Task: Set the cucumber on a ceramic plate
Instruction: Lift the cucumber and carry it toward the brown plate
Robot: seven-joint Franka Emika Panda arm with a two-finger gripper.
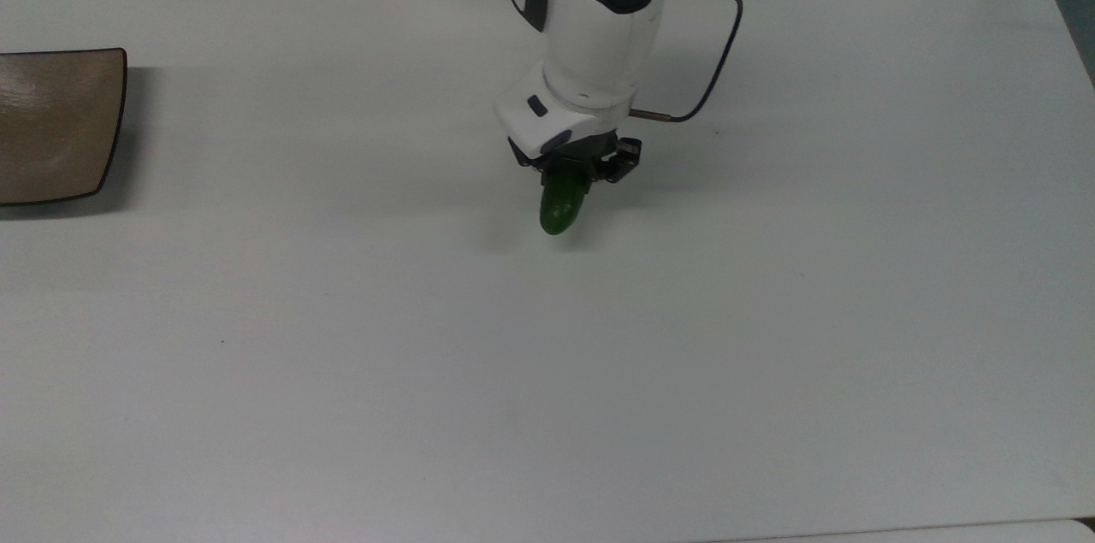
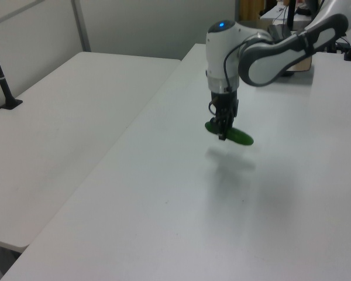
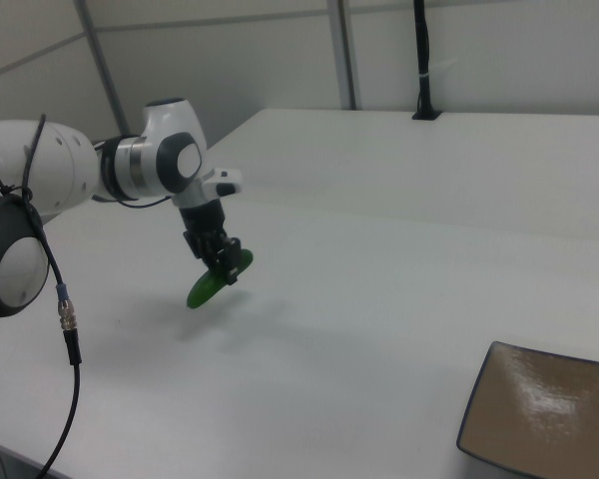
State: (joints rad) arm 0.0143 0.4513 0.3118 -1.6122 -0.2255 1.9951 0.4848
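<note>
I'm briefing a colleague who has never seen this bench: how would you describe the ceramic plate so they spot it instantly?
Start at the long white table with the white robot arm over its middle. Go to the top view's left edge, far from the gripper and the green cucumber it holds. There lies the ceramic plate: flat, squarish, brown-grey, with rounded corners and a thin dark rim, the sole dish on the tabletop.
</note>
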